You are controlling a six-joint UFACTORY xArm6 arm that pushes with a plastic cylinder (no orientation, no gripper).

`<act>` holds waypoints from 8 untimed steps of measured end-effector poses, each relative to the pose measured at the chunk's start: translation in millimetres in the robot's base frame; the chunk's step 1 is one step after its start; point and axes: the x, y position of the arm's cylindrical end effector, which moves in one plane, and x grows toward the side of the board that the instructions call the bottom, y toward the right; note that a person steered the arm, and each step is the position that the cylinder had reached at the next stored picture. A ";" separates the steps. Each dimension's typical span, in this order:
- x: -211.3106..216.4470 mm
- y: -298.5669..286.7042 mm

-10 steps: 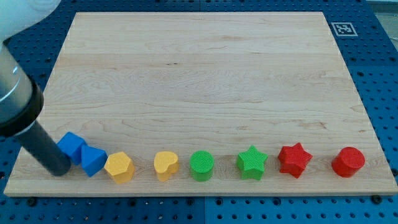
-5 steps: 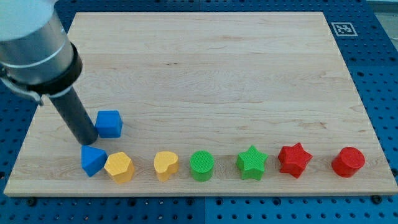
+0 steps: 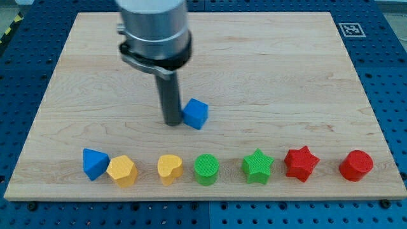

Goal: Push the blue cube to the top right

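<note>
The blue cube (image 3: 196,114) sits on the wooden board (image 3: 267,76), a little left of centre and above the row of blocks. My tip (image 3: 173,122) rests on the board right against the cube's left side. The dark rod rises from there to the grey arm body near the view's top.
A row of blocks lies along the view's bottom: a blue triangular block (image 3: 95,163), a yellow hexagon-like block (image 3: 122,170), a yellow heart (image 3: 170,169), a green cylinder (image 3: 206,169), a green star (image 3: 257,166), a red star (image 3: 300,163) and a red cylinder (image 3: 355,166). A marker tag (image 3: 351,29) lies beyond the top right corner.
My tip has swept from the bottom left up and to the right, pushing the blue cube out of the row toward the board's middle. The other blocks have stayed put.
</note>
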 end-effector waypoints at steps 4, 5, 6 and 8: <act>-35.3 105.6; -35.9 105.4; -35.9 88.4; -69.9 60.6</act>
